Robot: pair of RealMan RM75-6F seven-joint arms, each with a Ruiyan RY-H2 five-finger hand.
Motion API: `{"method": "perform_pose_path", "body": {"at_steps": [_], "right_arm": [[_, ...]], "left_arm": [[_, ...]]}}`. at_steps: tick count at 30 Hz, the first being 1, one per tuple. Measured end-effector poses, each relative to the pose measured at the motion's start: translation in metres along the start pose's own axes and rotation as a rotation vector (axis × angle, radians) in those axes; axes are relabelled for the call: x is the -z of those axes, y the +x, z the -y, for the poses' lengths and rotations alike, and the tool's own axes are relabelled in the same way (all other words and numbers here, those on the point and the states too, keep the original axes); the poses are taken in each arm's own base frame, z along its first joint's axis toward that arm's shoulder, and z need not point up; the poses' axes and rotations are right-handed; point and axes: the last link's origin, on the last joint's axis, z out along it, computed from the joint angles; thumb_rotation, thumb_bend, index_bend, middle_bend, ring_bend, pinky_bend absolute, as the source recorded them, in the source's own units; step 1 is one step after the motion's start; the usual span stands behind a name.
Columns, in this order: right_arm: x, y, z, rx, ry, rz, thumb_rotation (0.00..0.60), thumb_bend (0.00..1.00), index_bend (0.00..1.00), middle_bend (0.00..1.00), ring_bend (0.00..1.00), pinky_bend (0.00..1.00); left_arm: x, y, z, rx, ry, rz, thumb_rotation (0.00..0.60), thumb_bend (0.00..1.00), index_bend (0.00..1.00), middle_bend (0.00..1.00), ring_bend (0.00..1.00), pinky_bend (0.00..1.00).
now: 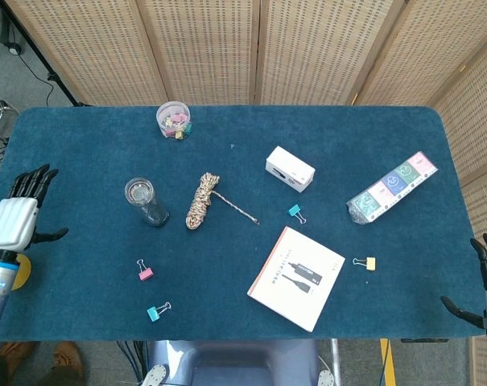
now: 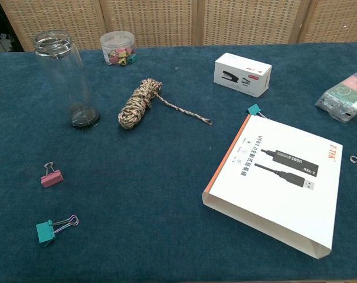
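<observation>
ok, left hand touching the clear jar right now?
Apart. The head view shows the left hand at the table's left edge, with a wide strip of bare blue cloth between it and the upright clear jar.

The glass jar [image 1: 144,201] is a tall, clear cylinder with no lid, its mouth open at the top and a dark round base. It stands upright on the blue bench [image 1: 227,265], toward the left side. In the chest view the jar [image 2: 66,76] shows ribbed threads around its rim, and nothing can be seen inside it. Nothing touches it.
</observation>
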Motion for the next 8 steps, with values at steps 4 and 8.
{"method": "perform_pose_path", "body": {"at_steps": [4, 8], "right_arm": [[0.000, -0.002, 0.002, 0.036, 0.006, -0.016, 0.600, 0.03, 0.00, 0.00, 0.00, 0.00], [0.000, -0.004, 0.003, 0.069, 0.005, -0.019, 0.600, 0.02, 0.00, 0.00, 0.00, 0.00]], "left_arm": [[0.033, -0.005, 0.021, 0.007, 0.034, -0.001, 0.600, 0.05, 0.00, 0.00, 0.00, 0.00], [0.061, -0.006, 0.033, -0.006, 0.065, -0.036, 0.600, 0.05, 0.00, 0.00, 0.00, 0.00]]}}
